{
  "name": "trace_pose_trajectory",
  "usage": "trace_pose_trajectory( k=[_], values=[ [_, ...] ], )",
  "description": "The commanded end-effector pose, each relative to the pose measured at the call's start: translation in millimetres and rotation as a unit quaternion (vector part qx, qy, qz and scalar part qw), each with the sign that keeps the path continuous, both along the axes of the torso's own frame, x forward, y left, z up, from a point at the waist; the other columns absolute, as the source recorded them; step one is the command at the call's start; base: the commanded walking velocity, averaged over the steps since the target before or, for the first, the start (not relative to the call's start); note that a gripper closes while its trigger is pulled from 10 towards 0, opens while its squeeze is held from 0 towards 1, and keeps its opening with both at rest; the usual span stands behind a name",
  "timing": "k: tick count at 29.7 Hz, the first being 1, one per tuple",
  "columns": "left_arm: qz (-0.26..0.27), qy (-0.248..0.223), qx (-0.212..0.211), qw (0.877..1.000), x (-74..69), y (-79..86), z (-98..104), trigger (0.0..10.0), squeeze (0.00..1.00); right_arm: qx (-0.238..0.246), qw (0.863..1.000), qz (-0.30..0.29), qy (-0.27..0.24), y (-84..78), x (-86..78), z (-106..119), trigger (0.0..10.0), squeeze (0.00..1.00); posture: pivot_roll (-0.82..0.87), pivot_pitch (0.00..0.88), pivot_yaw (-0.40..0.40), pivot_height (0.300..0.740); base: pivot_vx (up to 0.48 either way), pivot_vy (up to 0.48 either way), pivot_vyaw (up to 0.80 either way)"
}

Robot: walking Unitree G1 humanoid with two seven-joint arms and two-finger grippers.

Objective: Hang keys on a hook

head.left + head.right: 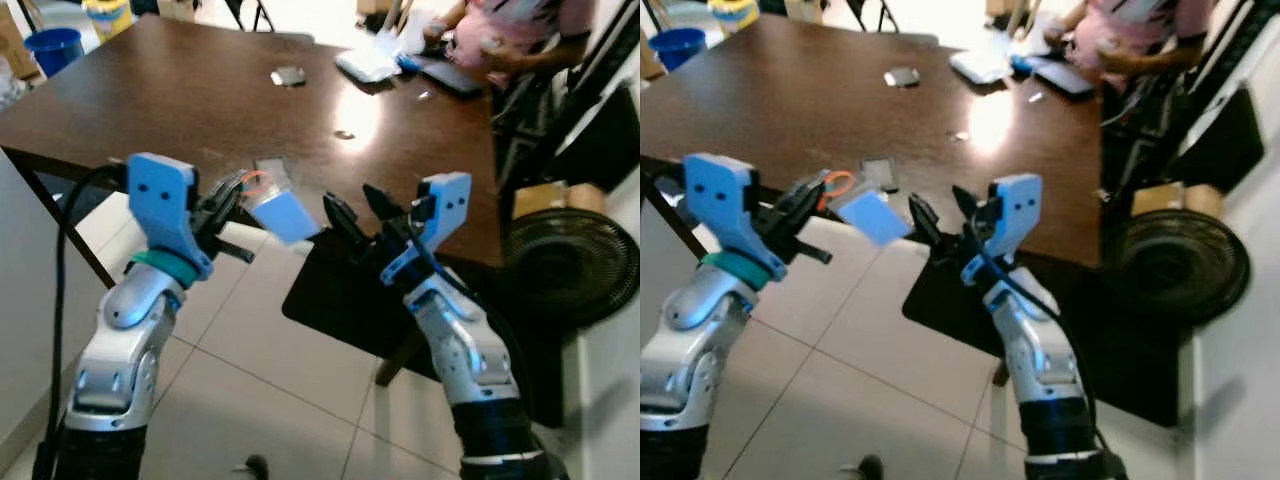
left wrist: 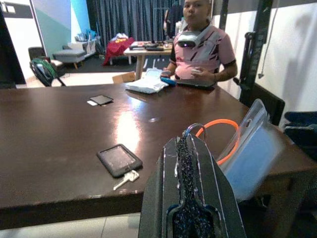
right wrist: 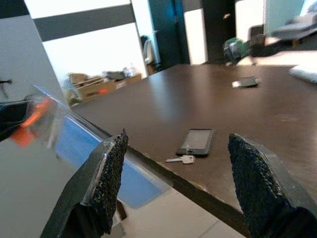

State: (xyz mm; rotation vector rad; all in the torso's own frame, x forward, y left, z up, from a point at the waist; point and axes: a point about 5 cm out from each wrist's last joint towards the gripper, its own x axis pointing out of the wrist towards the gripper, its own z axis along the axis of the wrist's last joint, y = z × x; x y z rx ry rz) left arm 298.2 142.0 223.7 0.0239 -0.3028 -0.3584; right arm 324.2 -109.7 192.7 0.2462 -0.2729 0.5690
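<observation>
- Holding orange key ring (image 2: 220, 139) w/ blue card pouch (image 1: 283, 216) in left gripper (image 1: 228, 207), clamped.
- Hovering right gripper (image 1: 352, 213) wide, nr pouch.
- Prob. next: finding a hook; carrying it over.

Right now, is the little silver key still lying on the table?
Yes, the key lies on the brown table beside the black phone.

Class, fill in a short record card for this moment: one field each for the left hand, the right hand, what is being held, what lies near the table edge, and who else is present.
Left hand: the left hand is shut on the orange ring, raised before the table edge
Right hand: the right hand is open, holding nothing, beside the blue card holder
Held item: orange ring with blue card holder hanging from it
Near edge: dark phone with a silver key touching it
Present: a person seated at the far side
</observation>
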Motion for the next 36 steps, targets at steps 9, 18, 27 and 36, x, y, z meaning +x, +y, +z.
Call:
trace_pose_trajectory(
  k=[9,18,27,36],
  values=[
    [0.020,-0.022,0.035,0.999,1.2,1.2,15,10.0,0.00,-0.003,1.000,0.022,-0.008,11.4,-1.6,3,10.0,0.00,0.05,0.000,0.029,0.740,0.000,0.000,0.78],
    [0.022,-0.051,0.044,0.997,2.5,-1.2,30,10.0,0.00,-0.002,0.999,0.027,-0.018,14.1,-2.0,9,10.0,0.00,0.05,0.000,0.031,0.740,0.000,0.000,0.78],
    [0.025,-0.055,0.047,0.997,2.1,-2.6,32,10.0,0.00,-0.004,0.999,0.032,-0.018,17.3,-3.9,7,10.0,0.00,0.05,0.000,0.032,0.740,0.000,0.000,0.78],
    [0.029,-0.061,0.047,0.997,3.1,-2.6,34,10.0,0.00,-0.006,0.999,0.034,-0.018,18.5,-4.5,7,10.0,0.00,0.05,0.000,0.033,0.740,0.080,0.000,0.78]
  ],
)
